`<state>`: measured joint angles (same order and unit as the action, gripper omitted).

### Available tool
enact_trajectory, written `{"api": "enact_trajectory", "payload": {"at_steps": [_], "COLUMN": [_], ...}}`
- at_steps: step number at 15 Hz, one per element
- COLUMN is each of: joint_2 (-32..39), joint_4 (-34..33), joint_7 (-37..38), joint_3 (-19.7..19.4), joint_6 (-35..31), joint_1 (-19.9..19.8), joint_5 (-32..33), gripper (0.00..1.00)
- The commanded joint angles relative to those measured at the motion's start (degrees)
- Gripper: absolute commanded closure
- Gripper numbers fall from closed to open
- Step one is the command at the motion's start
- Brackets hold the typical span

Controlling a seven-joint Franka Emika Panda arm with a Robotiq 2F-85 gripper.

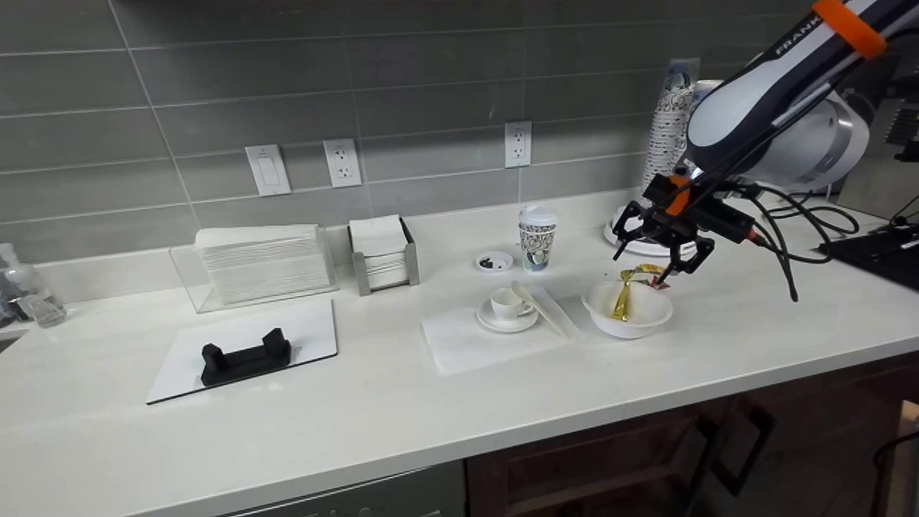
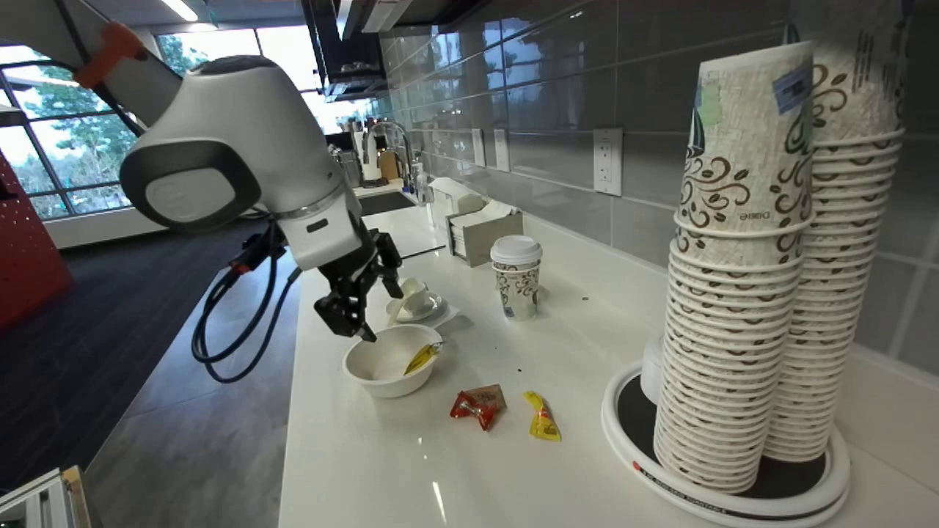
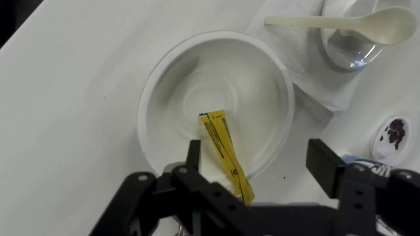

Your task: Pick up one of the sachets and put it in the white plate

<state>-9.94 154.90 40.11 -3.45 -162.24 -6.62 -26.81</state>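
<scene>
Deep, round, plain white dish: in an exterior view it sits upright on the pale, glossy tabletop, and from here I can see a long, thin yellow sachet rising out of it, top end above the rim.
Black two-fingered tool: poised above and close by the dish in that same view, fingers spread.
Dish rim: in an exterior view a fingertip hangs very near it; touching or not, I can't tell. The dish looks light, so a sideways swing before rising could shove or tip it.
Loose packets: there too, a second yellow sachet and a shiny red packet lie on the tabletop near the dish; a shoved dish might run into them.
Released fingers: in the wrist view they stand well apart with nothing held between them, so I'd call the tool released.
Yellow sachet: inside the dish, one end on its floor, the length leaning across the rim, the other end poking out beyond. It seems placed, if precariously: a knock on that free end could lever it onto the tabletop, and closing the fingers this low might nip it and drag it out.
Cream plastic spoon: lying across the white saucer near the dish; a wide sweep that way could catch it.
</scene>
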Motion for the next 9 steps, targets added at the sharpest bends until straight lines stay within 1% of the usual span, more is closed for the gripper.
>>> {"api": "enact_trajectory", "payload": {"at_steps": [1,3,4,5,6,7,8,9], "joint_2": [-9.2,-13.9,-14.5,-17.1,-21.0,-22.9,-24.5,-19.0], "joint_4": [4.6,5.1,2.3,2.4,3.6,3.3,2.5,1.7], "joint_7": [11.0,14.5,15.3,17.6,16.4,16.8,16.3,14.8], "joint_3": [3.2,5.0,5.8,7.3,6.8,7.2,7.5,5.3], "joint_6": [1.6,3.9,7.4,9.6,12.7,13.8,19.5,13.5], "joint_1": [-7.1,-12.7,-15.2,-18.7,-19.6,-21.5,-23.0,-19.8], "joint_5": [13.9,23.1,26.7,31.4,33.3,35.9,38.0,34.1], "gripper": [0.00,0.00,0.00,0.00,0.00,0.00,0.00,0.00]}}
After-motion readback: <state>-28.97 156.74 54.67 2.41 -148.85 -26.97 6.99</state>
